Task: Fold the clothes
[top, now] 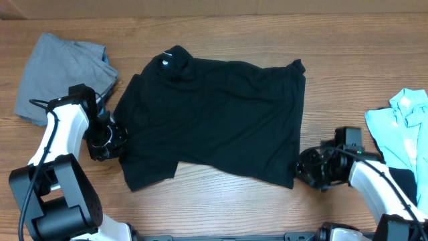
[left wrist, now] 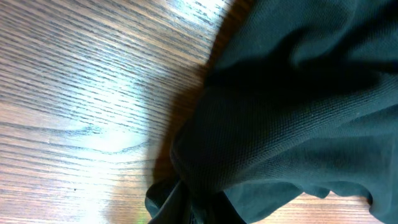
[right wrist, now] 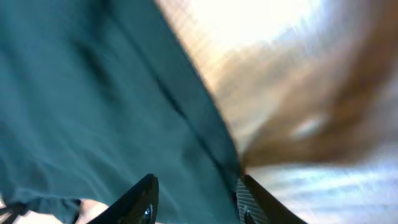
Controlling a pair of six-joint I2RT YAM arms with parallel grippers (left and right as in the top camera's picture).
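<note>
While its collar (top: 170,59) points far-left, black shirt (top: 214,114) stretches sideways

surface: wooden table (top: 221,27) | lying on it — 3 garments: black shirt (top: 214,114), grey garment (top: 57,70), light-blue garment (top: 408,127)

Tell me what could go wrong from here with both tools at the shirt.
1. The right tool stands open around only the hem of the black shirt; it may close on too little cloth and slip.
2. The left tool pinches a bunched edge, so the fold could drag wrinkles along.
</note>
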